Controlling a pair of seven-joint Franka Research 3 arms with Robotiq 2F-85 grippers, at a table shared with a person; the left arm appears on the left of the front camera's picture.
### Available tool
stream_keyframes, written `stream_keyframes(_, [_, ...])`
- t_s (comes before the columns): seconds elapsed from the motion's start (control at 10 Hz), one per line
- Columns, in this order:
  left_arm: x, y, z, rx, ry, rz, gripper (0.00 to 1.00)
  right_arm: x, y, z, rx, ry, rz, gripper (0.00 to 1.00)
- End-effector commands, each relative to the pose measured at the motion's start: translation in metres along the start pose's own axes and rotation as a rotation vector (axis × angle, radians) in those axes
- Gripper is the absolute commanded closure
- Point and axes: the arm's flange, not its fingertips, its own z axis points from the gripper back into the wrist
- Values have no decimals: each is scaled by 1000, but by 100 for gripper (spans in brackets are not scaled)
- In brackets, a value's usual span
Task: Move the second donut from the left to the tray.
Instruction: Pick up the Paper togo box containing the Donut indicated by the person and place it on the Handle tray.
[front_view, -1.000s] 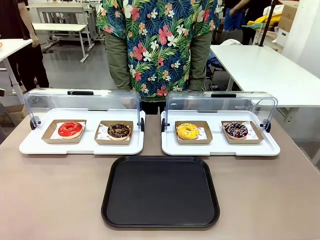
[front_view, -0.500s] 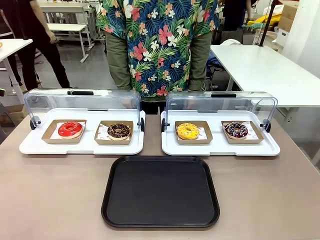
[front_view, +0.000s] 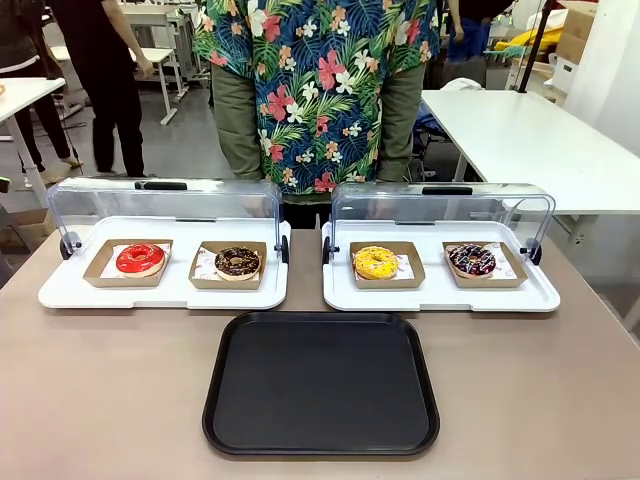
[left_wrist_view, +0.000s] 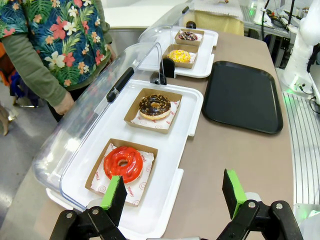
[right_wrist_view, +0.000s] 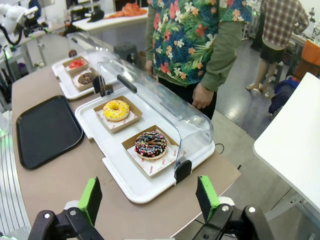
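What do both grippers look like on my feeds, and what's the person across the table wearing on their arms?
The left gripper and right gripper match: black linkages with round silver pivot bolts, fingers faced with bright green pads. The person's sleeves are olive green, under a tropical floral shirt.

The left pincer (left_wrist_view: 174, 187) and the right pincer (right_wrist_view: 149, 192) are built alike: black link bars joined by round silver pins, with a bright green pad (left_wrist_view: 112, 192) on each finger. The robot's other arm (left_wrist_view: 306, 42) is white and rounded. The person (front_view: 315, 90) wears a dark shirt printed with green leaves and pink and white flowers, over olive long sleeves (front_view: 237, 120).
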Motion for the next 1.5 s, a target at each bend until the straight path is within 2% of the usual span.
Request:
stream_keyframes(0.0, [2,0,1,-3,4,3,0,1,-1,0,-1,-14,8,0])
stream_keyframes(1.4, [2,0,1,-3,4,3,0,1,-1,0,-1,-14,8,0])
